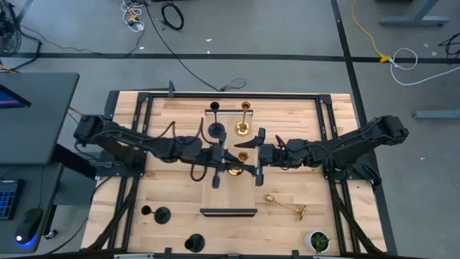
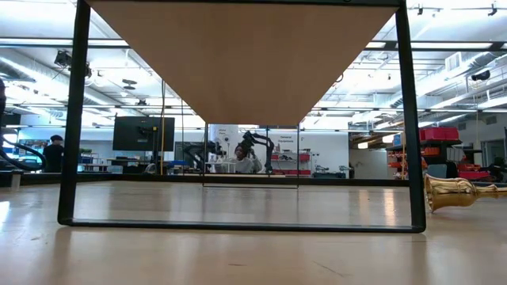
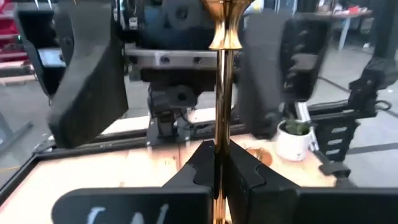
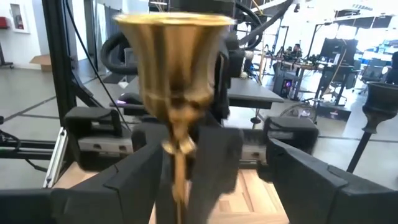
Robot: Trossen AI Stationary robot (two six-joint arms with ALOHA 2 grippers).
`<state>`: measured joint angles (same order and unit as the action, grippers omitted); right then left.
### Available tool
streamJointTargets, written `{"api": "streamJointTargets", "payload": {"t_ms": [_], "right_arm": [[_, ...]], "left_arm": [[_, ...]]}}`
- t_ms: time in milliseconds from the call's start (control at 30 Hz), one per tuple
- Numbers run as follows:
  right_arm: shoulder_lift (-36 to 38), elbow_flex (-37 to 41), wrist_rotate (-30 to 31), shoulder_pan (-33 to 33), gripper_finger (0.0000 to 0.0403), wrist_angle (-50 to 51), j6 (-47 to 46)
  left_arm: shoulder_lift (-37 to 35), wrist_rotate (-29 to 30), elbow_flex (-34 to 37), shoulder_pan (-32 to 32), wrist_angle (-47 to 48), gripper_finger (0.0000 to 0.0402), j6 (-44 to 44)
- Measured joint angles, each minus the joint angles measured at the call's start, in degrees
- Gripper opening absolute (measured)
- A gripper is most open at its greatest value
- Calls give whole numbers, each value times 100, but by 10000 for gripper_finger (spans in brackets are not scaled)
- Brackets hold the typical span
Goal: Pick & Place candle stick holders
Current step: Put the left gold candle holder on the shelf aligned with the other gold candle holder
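My left gripper [image 1: 231, 164] is at the table's middle, shut on a gold candlestick [image 1: 236, 170] with a thin stem [image 3: 219, 112] and a flared bell [image 4: 174, 56] at its upper end. My right gripper [image 1: 254, 155] faces it from the right, open. Its two fingers [image 3: 87, 81] stand on either side of the candlestick without touching it. One black candlestick [image 1: 215, 129] and one gold [image 1: 243, 128] stand on their bases at a far rack. Another gold one [image 1: 286, 207] lies on its side near right, and also shows in the low view [image 2: 459, 192]. Two black ones [image 1: 159, 214] stand near left. My left gripper pinches the gold candlestick's thin stem [image 3: 219, 149] between its two fingertips [image 3: 194, 168]. The fingers come level from the table's left and lie across the stem. The candlestick stands upright in the hold with its flared end up. No part of it shows on the table in the low view.
A low wood-topped stand [image 1: 228, 212] with a black frame [image 2: 75, 119] runs down the table's middle and fills the low view. A small green plant in a white pot [image 1: 317, 241] sits at the near right corner. Black rails [image 1: 129, 201] run along both table sides.
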<state>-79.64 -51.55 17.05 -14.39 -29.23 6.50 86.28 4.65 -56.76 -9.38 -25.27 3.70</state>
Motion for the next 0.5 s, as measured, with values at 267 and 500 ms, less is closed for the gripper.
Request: {"api": "streamJointTargets", "payload": {"t_ms": [267, 500], "right_arm": [[0, 0, 47, 0, 286, -19, 59], [0, 0, 47, 0, 247, -20, 59]], "left_arm": [[46, 17, -26, 23, -53, 17, 1], [46, 12, -26, 21, -44, 14, 0]]}}
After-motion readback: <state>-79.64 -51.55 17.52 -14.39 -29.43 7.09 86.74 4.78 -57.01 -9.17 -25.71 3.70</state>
